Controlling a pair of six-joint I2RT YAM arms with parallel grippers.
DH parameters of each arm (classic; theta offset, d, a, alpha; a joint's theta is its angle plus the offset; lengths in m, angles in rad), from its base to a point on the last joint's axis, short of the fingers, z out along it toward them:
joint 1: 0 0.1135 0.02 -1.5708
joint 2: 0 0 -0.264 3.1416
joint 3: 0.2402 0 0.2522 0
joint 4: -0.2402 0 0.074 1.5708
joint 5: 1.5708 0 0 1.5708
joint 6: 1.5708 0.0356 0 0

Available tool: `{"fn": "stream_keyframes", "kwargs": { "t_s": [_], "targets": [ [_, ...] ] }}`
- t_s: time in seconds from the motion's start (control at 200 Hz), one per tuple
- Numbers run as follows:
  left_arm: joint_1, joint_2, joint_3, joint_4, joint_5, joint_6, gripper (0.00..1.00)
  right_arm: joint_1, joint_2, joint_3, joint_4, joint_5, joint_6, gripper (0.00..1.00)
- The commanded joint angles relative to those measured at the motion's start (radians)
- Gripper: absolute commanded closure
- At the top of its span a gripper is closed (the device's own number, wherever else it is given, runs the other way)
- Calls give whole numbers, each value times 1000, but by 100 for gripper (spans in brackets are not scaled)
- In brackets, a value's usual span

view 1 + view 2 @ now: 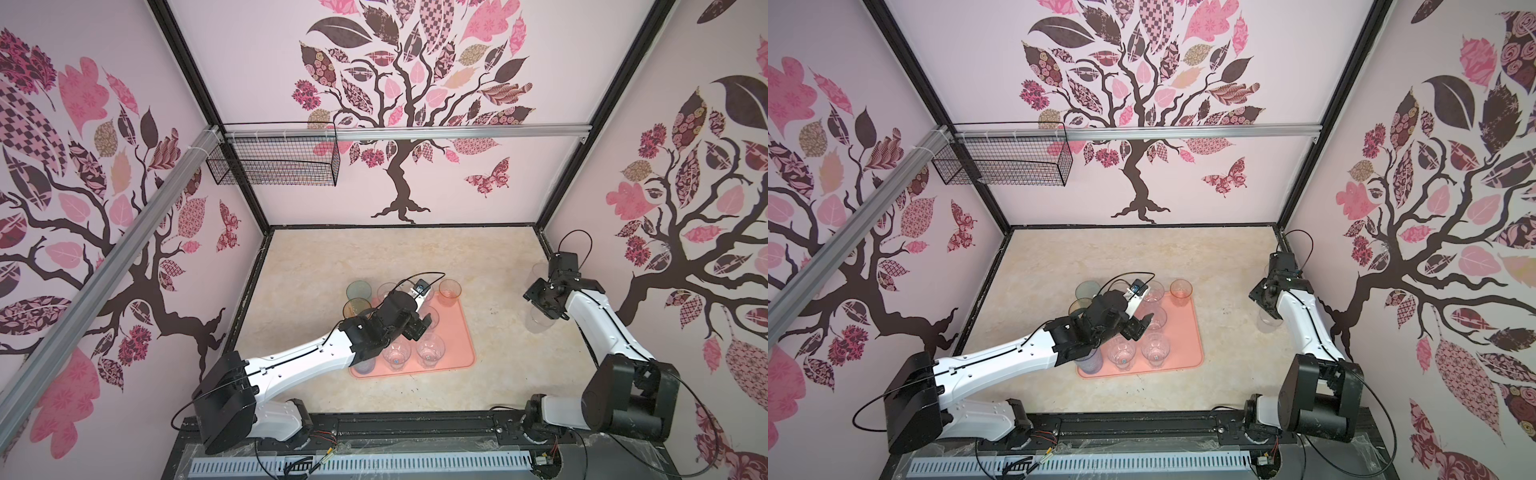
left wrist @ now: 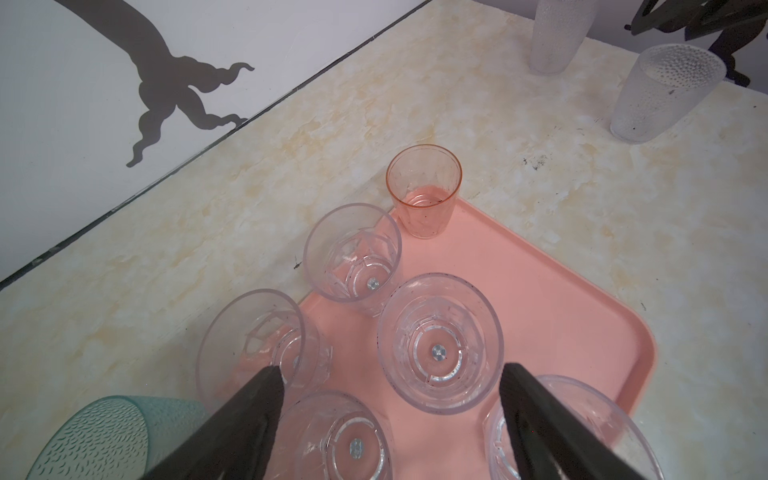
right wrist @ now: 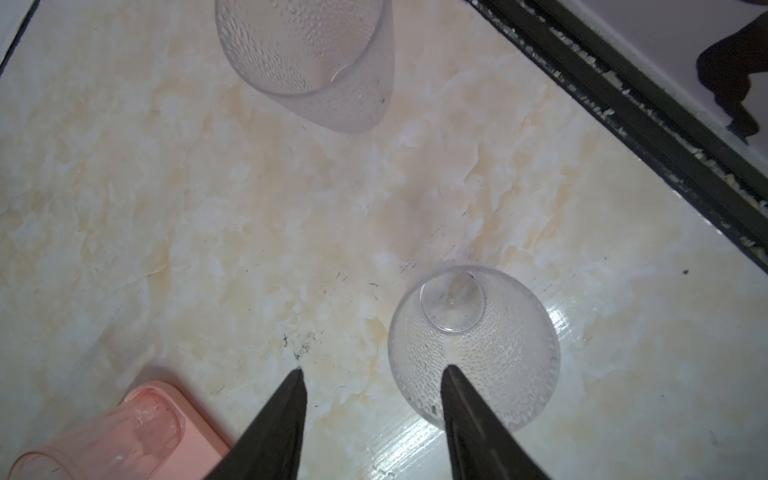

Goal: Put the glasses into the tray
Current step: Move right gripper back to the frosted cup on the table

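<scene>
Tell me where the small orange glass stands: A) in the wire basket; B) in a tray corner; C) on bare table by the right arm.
B: the small orange glass stands upright on the pink tray, right in one of its corners.

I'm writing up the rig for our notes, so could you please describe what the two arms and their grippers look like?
The left arm and right arm have smooth white shells with black joints and bulky black shoulder blocks. A thin black cable loops at each wrist. The left gripper and right gripper each show two tapered matte-black fingers.
</scene>
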Motion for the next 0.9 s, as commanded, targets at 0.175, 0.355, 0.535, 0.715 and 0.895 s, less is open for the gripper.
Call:
{"fn": "stream_keyframes", "kwargs": {
  "t_s": [0.175,0.355,0.535,0.715,0.895],
  "targets": [
    [27,-19,-55,27,-6,6,14,2,80,-33,48,29,17,44],
    [30,-18,-59,30,-7,4,14,2,112,-60,60,16,19,44],
    [30,-8,-59,26,-15,4,14,1,116,-84,80,3,14,46],
    [31,-2,-61,19,-51,6,14,2,128,-94,87,-20,0,53],
    [30,-1,-67,28,-59,5,13,2,113,-109,99,-55,3,69]
  ]
}}
